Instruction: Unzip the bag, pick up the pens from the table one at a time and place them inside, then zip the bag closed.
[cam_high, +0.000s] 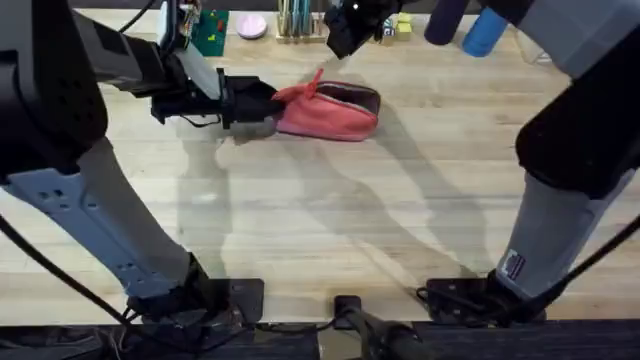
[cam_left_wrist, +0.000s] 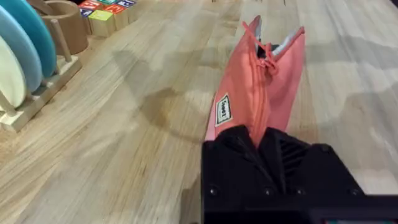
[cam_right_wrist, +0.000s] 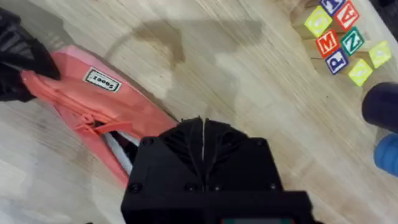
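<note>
The salmon-pink bag (cam_high: 330, 115) lies on the table (cam_high: 330, 230) at the back middle. Its zipper is partly undone at the right end, where a dark opening shows. My left gripper (cam_high: 262, 103) is shut on the bag's left end; in the left wrist view the bag (cam_left_wrist: 249, 93) runs away from the black fingers (cam_left_wrist: 236, 152), its zipper pull (cam_left_wrist: 267, 55) near the far end. My right gripper (cam_high: 345, 35) hovers above and behind the bag. Its fingers (cam_right_wrist: 214, 146) are pressed together. The pens are out of view.
Plates in a wooden rack (cam_high: 293, 20), a pink disc (cam_high: 252, 27) and blue cylinders (cam_high: 485, 30) line the back edge. Alphabet blocks (cam_right_wrist: 336, 37) sit right of the bag. The plate rack (cam_left_wrist: 25, 56) and a wooden cup (cam_left_wrist: 68, 25) stand to the left.
</note>
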